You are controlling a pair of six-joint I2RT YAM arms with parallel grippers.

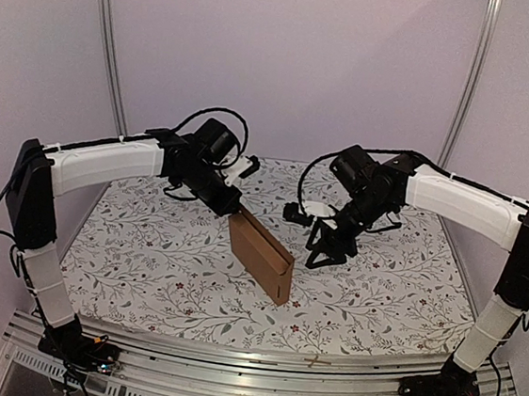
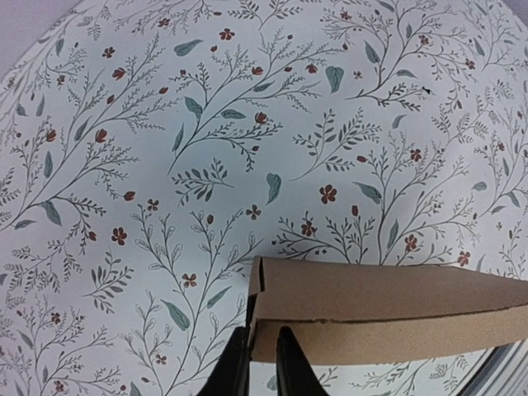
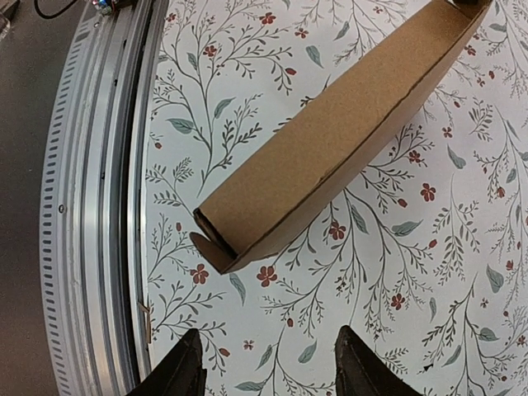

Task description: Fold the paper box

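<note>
— Where is the paper box [image 1: 260, 254]?
— Standing on edge mid-counter [image 1: 146, 242]. My left gripper [image 2: 262, 367] is clamped on its far end wall.
— And your right gripper [image 3: 268, 363]?
— Fingers apart, holding nothing, hanging over the counter beside the box.

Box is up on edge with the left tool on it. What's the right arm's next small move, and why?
Probably ease the right tool toward the box's near end. The tool hangs open and empty short of it, a flap there looks untucked, and the left tool pinches the far end.
</note>
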